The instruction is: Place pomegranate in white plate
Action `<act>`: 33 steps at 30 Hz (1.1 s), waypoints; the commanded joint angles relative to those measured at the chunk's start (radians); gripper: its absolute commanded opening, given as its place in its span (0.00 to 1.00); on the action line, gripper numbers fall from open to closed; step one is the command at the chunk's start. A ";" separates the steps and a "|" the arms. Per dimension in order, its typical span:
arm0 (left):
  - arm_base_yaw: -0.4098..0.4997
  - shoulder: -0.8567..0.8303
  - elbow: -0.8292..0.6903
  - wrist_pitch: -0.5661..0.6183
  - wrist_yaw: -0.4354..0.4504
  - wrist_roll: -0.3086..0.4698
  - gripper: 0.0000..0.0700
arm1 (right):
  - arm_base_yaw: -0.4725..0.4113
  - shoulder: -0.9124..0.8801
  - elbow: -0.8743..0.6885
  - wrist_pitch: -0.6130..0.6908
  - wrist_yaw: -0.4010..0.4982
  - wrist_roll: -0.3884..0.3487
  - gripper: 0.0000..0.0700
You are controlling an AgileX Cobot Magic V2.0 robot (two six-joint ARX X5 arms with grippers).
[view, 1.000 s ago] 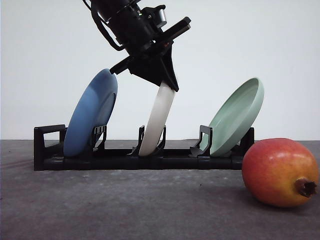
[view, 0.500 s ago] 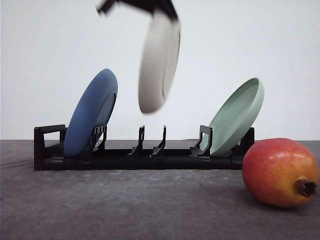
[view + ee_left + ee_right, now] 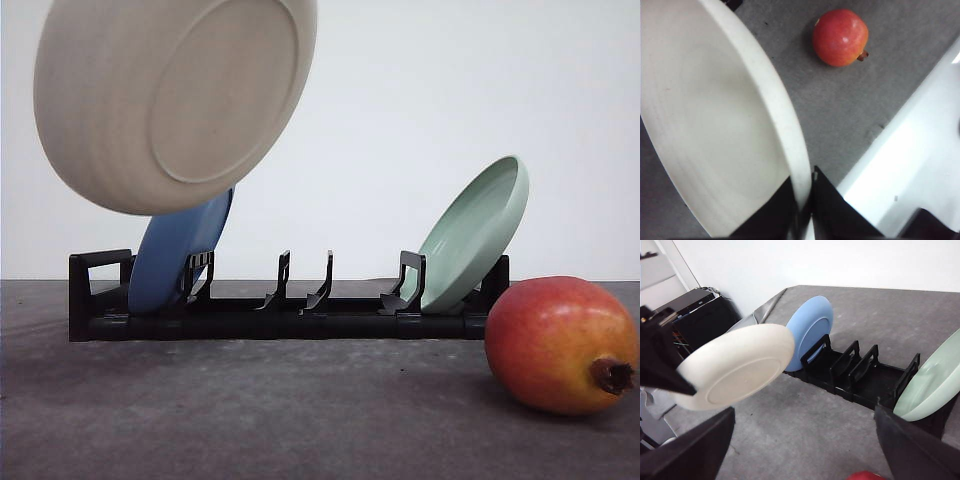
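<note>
The left hand is clamped on the rim of the white plate, 1 black finger on the hollow face and 1 on the outer side, so the plate stands on edge straight out from the grip. In the front view the white plate hangs in the air, clear of the counter, its underside turned toward the camera. The pomegranate lies on the grey counter beyond the plate's rim, well apart from the hand, crown nub pointing sideways; in the front view the pomegranate rests close to the camera, off the end of the rack. Farther back stands the black rack, with a blue plate leaning in the slot below the lifted plate, 3 empty slots in the middle and a pale green plate at the far end, nearest the fruit. The right hand shows 2 dark fingers spread wide apart with nothing between them, looking over the rack.
</note>
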 commanded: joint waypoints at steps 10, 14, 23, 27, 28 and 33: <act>-0.199 0.095 -0.152 0.055 -0.226 -0.123 0.00 | 0.002 0.003 0.015 0.009 -0.002 0.019 0.81; -0.241 0.167 -0.206 0.113 -0.263 -0.126 0.00 | 0.002 0.003 0.015 0.009 -0.002 0.020 0.81; -0.287 0.408 -0.231 0.198 -0.316 -0.129 0.00 | 0.002 0.004 0.015 0.009 -0.001 0.021 0.81; -0.290 0.483 -0.231 0.196 -0.316 -0.128 0.00 | 0.002 0.004 0.015 0.009 -0.001 0.021 0.81; -0.290 0.490 -0.231 0.197 -0.316 -0.129 0.01 | 0.002 0.004 0.015 0.009 0.000 0.021 0.81; -0.292 0.479 -0.229 0.226 -0.316 -0.130 0.45 | 0.030 0.006 0.011 0.005 0.033 0.005 0.81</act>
